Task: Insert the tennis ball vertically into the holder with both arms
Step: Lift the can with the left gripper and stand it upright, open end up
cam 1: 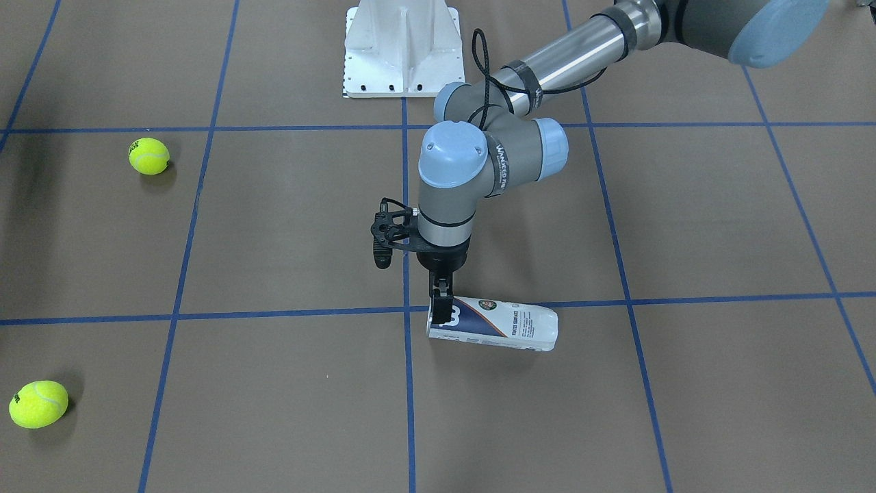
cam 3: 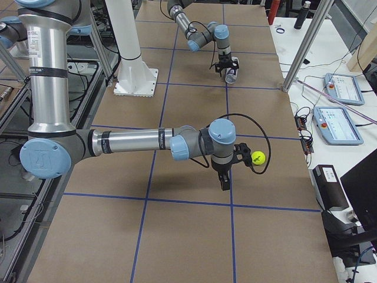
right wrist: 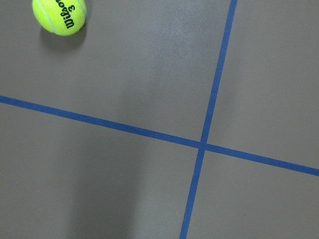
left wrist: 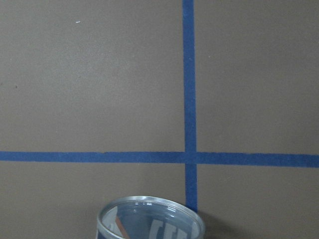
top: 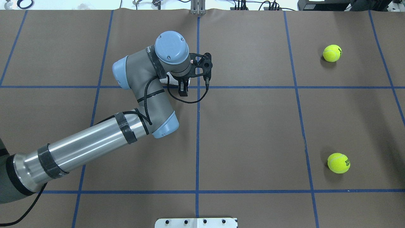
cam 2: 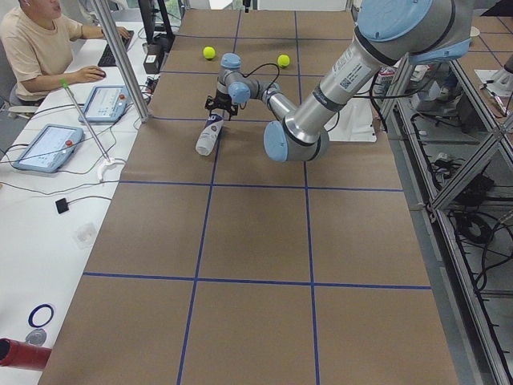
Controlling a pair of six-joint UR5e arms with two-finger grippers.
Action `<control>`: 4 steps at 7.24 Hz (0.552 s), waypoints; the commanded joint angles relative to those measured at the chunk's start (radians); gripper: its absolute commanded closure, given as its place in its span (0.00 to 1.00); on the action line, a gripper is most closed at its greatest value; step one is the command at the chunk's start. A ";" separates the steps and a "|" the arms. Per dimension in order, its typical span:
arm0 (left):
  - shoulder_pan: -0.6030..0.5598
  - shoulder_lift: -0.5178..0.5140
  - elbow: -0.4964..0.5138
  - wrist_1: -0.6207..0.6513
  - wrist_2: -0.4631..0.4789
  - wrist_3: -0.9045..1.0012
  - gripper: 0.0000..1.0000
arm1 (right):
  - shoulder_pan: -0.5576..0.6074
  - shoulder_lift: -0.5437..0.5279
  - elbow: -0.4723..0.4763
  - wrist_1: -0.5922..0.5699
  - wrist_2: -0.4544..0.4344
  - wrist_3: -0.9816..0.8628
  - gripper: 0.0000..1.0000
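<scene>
The holder (cam 1: 494, 324) lies on its side on the table (cam 1: 684, 226), just past a crossing of blue tape lines (cam 1: 407, 311), and the left tool (cam 1: 441, 294) stands over its open end with its fingers open, not gripping the rim. The main risk, as I judge it, is in tipping the holder upright by a thin rim hold: the slick plastic could pivot or slip out of the fingers, roll away from the tape crossing, or end up leaning so that a ball cannot drop in straight. The right tool (cam 3: 225, 178) shows only in the side view, hanging low over the table beside one tennis ball (cam 3: 258, 157); whether it is open or closed I cannot tell. A careless approach could nudge that ball and send it rolling. Both balls, the near one (top: 338, 163) and a farther one (top: 332, 53), sit well apart from the holder, far off to the robot's right of it. A white base plate (cam 1: 404, 48) stands behind the holder toward the robot, and nothing lies between the holder and the balls
</scene>
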 commanded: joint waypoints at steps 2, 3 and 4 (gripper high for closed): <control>0.003 -0.003 0.050 -0.052 0.030 0.001 0.00 | -0.002 0.000 0.000 0.000 0.000 0.000 0.00; 0.007 -0.003 0.050 -0.052 0.030 0.001 0.00 | -0.002 0.000 0.000 0.000 0.000 0.000 0.00; 0.010 -0.003 0.052 -0.052 0.032 0.001 0.00 | -0.003 0.000 0.000 0.000 0.000 0.000 0.00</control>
